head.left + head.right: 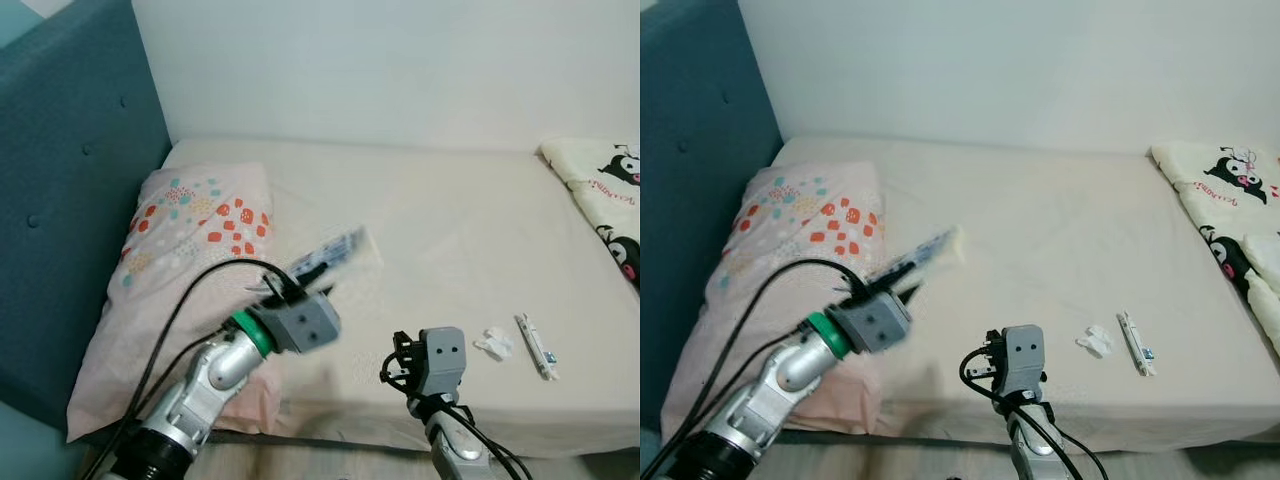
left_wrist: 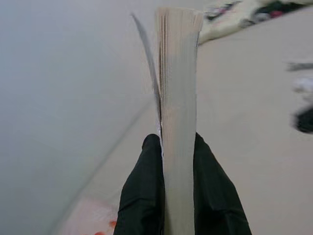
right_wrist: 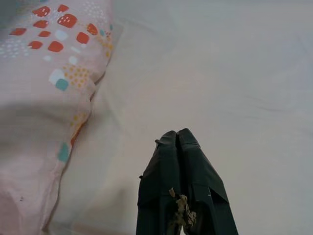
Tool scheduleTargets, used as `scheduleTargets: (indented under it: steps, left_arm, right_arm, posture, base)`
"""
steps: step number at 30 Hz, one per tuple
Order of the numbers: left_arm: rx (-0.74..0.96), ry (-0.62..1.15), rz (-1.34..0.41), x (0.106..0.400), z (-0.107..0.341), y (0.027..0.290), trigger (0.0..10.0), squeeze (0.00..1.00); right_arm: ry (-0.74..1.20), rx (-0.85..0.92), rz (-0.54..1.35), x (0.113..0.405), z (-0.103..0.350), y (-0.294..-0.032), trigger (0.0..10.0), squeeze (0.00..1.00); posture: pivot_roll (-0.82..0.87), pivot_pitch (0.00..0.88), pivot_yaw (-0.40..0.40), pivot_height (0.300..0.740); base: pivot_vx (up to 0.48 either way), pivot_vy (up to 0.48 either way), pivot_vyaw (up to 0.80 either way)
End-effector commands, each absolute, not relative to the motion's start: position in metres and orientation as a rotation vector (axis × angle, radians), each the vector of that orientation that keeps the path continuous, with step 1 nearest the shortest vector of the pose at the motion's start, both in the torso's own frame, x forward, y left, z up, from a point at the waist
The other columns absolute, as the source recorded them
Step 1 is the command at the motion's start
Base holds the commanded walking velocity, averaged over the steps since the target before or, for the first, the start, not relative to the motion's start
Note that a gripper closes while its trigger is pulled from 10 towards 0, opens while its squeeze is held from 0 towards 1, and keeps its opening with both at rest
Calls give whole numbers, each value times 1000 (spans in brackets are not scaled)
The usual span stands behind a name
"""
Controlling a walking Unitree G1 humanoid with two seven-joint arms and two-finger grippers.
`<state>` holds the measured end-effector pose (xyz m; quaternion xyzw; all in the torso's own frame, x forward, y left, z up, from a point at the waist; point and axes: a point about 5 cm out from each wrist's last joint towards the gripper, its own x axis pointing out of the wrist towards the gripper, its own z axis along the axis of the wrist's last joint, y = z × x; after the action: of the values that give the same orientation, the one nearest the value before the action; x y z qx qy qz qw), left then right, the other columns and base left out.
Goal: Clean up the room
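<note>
Above the bed (image 1: 450,230), beside the pink patterned pillow (image 1: 190,250), left end effector (image 2: 178,161) clamps a thin book (image 2: 178,88), lifted and blurred. Right end effector (image 3: 179,142) sits closed, empty, over the mattress. Crumpled paper scrap (image 1: 493,342) and white wrapper (image 1: 536,346) lie near the bed's front edge.

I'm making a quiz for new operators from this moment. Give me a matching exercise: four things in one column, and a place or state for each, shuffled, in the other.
Things:
1. book
2. pillow
3. tissue
4. right gripper

Places or states:
A. shut, holding nothing
B. crumpled on the sheet beside a thin white packet
C. clamped in the left gripper
D. lying by the headboard

Pairs: 1-C, 2-D, 3-B, 4-A
</note>
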<state>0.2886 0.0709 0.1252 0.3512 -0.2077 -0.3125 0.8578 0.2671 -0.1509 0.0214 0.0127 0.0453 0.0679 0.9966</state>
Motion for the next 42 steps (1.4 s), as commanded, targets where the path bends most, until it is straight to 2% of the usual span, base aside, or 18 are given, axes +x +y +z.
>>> scheduleTargets:
  steps: [1, 8, 14, 22, 35, 39, 42]
  left_arm:
    - [783, -480, -688, 285, 123, 66, 10000, 0]
    - [942, -500, -668, 290, 108, 65, 10000, 0]
    - [978, -502, -599, 298, 108, 65, 10000, 0]
    - [939, -535, -559, 298, 110, 61, 10000, 0]
    - [914, -738, -562, 295, 123, 25, 10000, 0]
    - [903, -836, -587, 291, 132, 12, 10000, 0]
    - [891, -909, -610, 288, 140, 0, 10000, 0]
  right_arm:
    - [122, 23, 136, 264, 15, -152, 10000, 0]
    - [116, 27, 152, 265, 17, -148, 10000, 0]
    - [126, 63, 152, 264, 15, -148, 10000, 0]
    - [190, 105, 79, 250, 0, -161, 10000, 0]
    - [235, 51, -63, 251, -4, -179, 10000, 0]
    - [205, 41, -83, 252, 1, -183, 10000, 0]
    - [95, -2, -115, 254, 16, -189, 10000, 0]
  posture:
    - [24, 57, 7, 670]
    - [22, 55, 10, 640]
    - [22, 55, 10, 625]
    - [9, 58, 15, 605]
    - [1, 76, 12, 555]
    - [-7, 79, 10, 540]
    - [-10, 84, 7, 530]
  base:
    - [0, 0, 0]
    - [0, 0, 0]
    - [0, 0, 0]
    - [0, 0, 0]
    - [0, 0, 0]
    - [0, 0, 0]
    - [0, 0, 0]
